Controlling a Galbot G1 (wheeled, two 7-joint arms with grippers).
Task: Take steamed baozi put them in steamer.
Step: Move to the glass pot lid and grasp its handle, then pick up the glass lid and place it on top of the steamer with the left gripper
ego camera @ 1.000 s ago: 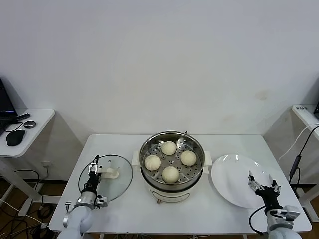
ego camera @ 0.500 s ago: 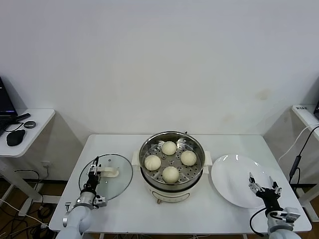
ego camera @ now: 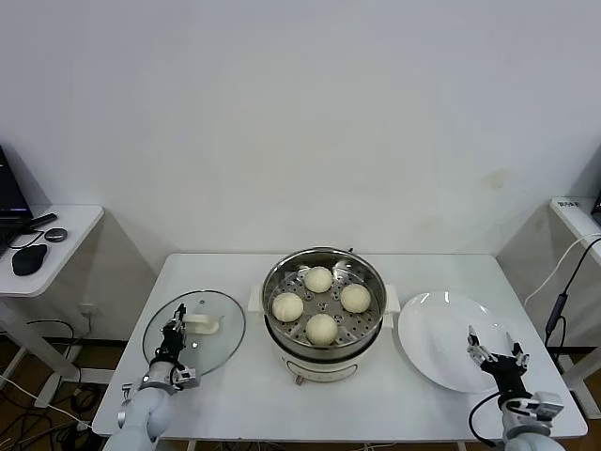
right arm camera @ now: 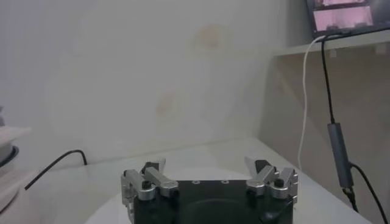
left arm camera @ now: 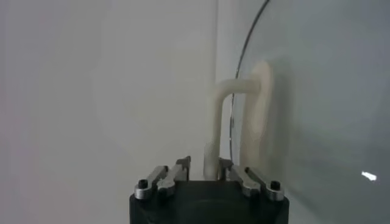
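Several cream-white baozi (ego camera: 321,328) sit on the perforated tray inside the steel steamer (ego camera: 325,253) at the table's middle. To its left lies the round glass lid (ego camera: 218,346) with a white handle (ego camera: 204,326). My left gripper (ego camera: 176,325) is shut on that handle; in the left wrist view the handle's stem (left arm camera: 210,159) stands pinched between the fingers of the left gripper (left arm camera: 207,168), with the glass (left arm camera: 317,109) beyond. My right gripper (ego camera: 491,349) hovers open over the near edge of the white plate (ego camera: 437,324), and the right gripper (right arm camera: 210,168) holds nothing.
A side table at the far left carries a black mouse (ego camera: 28,258). A cable (ego camera: 562,305) hangs beside a shelf at the far right. The wall stands close behind the table.
The left gripper's fingers closed on the lid handle. The lid has shifted slightly toward the table's left. The right arm has barely moved.
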